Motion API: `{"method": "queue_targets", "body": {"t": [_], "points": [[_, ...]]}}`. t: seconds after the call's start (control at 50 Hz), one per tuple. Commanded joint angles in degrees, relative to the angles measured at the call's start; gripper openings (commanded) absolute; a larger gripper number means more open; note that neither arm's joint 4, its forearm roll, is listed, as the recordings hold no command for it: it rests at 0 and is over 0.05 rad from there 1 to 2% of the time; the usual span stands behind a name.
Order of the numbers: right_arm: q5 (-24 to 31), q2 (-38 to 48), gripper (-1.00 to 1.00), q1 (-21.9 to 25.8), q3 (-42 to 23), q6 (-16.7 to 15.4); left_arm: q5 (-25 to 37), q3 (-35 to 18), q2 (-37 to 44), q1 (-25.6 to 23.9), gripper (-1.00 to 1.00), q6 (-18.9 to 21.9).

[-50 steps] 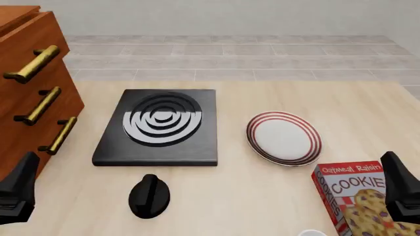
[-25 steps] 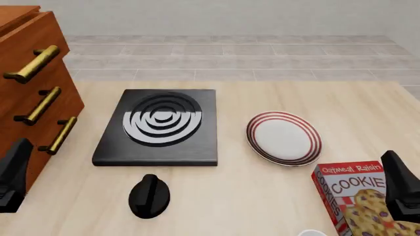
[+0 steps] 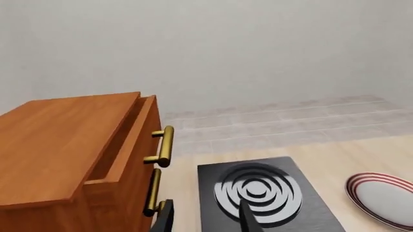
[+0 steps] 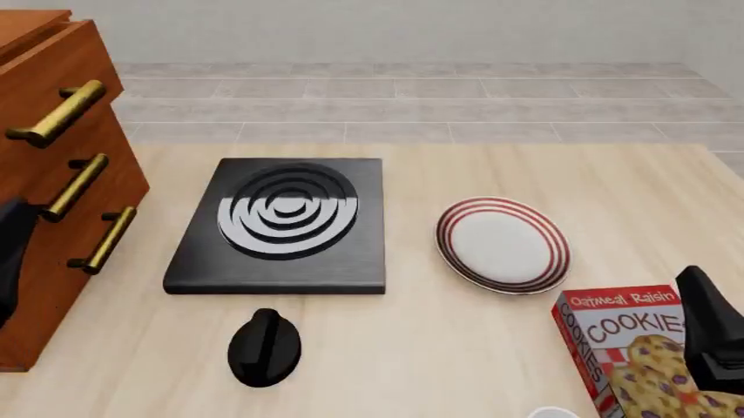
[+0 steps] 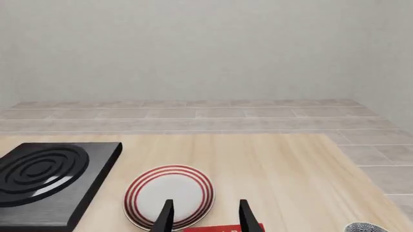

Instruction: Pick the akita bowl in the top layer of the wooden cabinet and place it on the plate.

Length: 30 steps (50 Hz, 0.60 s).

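A pale wooden bench [image 4: 465, 348] carries everything, with a grey tiled floor [image 4: 407, 104] beyond its far edge and a plain light wall behind that. At about 9 o'clock of the front view stands the wooden cabinet [image 4: 47, 174], reddish-brown, its three brass bar handles stacked one above another. The top layer [image 3: 123, 140] is pulled slightly out, leaving a narrow gap under the cabinet top; what lies inside it cannot be seen, and the akita bowl shows in none of the views. A black square stove [image 4: 285, 222] with grey rings sits near the middle of the bench, a black knob [image 4: 264, 347] at its 6 o'clock. The plate [image 4: 503, 244], white with red rings, lies just at the stove's 3 o'clock, with nothing on it. A cookie box [image 4: 633, 353] stands at the plate's 5 o'clock.

The left gripper [image 3: 205, 218] is raised beside the cabinet front, its fingers spread apart and holding nothing, the drawer handles at about its 10 o'clock in the wrist view. The right gripper [image 5: 205, 216] is likewise released, fingers parted and empty, low near the cookie box, with the plate just ahead of its tips.
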Motion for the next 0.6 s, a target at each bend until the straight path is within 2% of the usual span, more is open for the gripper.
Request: {"method": "queue_targets", "body": {"t": [0.02, 0.12, 0.6], "points": [[-0.1, 0.1, 1.0, 0.1, 0.1, 0.0, 1.8, -5.2, 2.6, -1.7, 1.0, 1.3], [0.0, 0.0, 1.0, 0.1, 0.1, 0.0, 3.3, -8.0, 3.3, -2.4, 1.0, 3.2], [0.2, -0.7, 1.0, -0.1, 0.1, 0.4, 9.4, -18.5, 12.8, -4.4, 1.0, 5.1]]}}
